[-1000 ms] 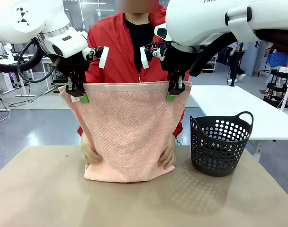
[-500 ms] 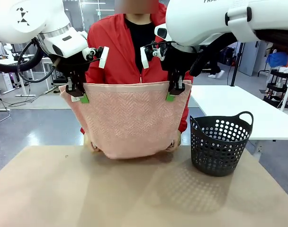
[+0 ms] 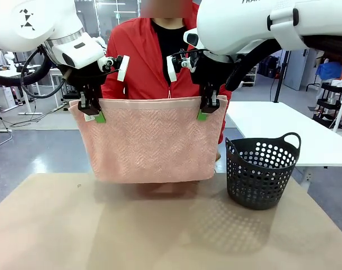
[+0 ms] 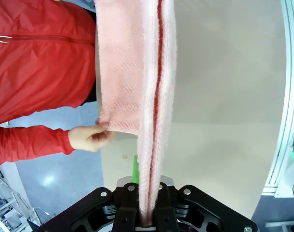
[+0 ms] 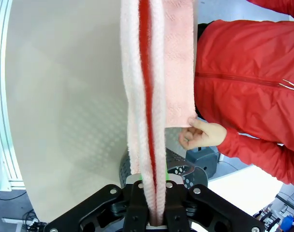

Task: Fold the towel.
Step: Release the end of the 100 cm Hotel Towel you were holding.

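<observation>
The salmon-pink towel (image 3: 151,140) hangs in the air above the table, stretched between both arms. My left gripper (image 3: 91,114) is shut on its upper left corner and my right gripper (image 3: 207,111) is shut on its upper right corner. Its lower edge is lifted clear of the tabletop and doubled up behind. In the left wrist view the towel (image 4: 149,111) runs up from between my fingers, and the person's hand (image 4: 89,137) pinches a raised lower corner. In the right wrist view the towel (image 5: 149,106) does the same, with the person's other hand (image 5: 202,135) holding its corner.
A black perforated basket (image 3: 261,171) stands on the brown table (image 3: 160,236) at the right, close to the towel's right edge. The person in a red jacket (image 3: 143,50) stands right behind the towel. A white table (image 3: 283,132) lies beyond.
The person has raised the towel's lower edge off the table and up behind the hanging cloth. Both grippers have kept their place and their hold.
</observation>
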### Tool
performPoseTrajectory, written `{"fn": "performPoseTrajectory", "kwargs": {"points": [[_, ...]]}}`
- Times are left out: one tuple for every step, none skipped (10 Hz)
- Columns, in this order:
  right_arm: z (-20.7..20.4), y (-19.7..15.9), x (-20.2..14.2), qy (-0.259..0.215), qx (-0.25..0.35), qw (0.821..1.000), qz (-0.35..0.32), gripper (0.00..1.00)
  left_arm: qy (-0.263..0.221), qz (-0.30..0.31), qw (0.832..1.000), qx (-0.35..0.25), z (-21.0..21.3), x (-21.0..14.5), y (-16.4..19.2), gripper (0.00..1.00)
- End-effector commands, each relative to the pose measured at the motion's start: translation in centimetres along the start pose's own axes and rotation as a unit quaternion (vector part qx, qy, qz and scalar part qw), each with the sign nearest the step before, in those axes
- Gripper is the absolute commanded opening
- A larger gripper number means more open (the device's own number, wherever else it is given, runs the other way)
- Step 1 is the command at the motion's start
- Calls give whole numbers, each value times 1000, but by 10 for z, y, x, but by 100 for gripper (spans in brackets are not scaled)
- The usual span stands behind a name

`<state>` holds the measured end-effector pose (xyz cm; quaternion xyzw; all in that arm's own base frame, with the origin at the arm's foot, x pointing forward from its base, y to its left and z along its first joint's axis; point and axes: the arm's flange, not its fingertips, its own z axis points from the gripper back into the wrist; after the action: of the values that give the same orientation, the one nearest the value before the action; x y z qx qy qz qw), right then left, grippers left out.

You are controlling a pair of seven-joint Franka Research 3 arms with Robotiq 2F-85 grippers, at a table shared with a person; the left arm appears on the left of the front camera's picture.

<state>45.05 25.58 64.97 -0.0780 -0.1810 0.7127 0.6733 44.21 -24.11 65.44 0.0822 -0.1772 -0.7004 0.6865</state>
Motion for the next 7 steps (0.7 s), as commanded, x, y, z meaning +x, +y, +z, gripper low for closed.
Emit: {"fn": "performPoseTrajectory", "kwargs": {"points": [[1,0,-1,3,-2,1000,2,0,1,1,1000,3,2,-1,1,0],[1,0,-1,3,-2,1000,2,0,1,1,1000,3,2,-1,1,0],[1,0,-1,3,-2,1000,2,0,1,1,1000,3,2,-1,1,0],[1,0,-1,3,-2,1000,2,0,1,1,1000,3,2,-1,1,0],[1,0,-1,3,-2,1000,2,0,1,1,1000,3,2,-1,1,0],[1,0,-1,3,-2,1000,2,0,1,1,1000,3,2,-1,1,0],[1,0,-1,3,-2,1000,2,0,1,1,1000,3,2,-1,1,0]]}}
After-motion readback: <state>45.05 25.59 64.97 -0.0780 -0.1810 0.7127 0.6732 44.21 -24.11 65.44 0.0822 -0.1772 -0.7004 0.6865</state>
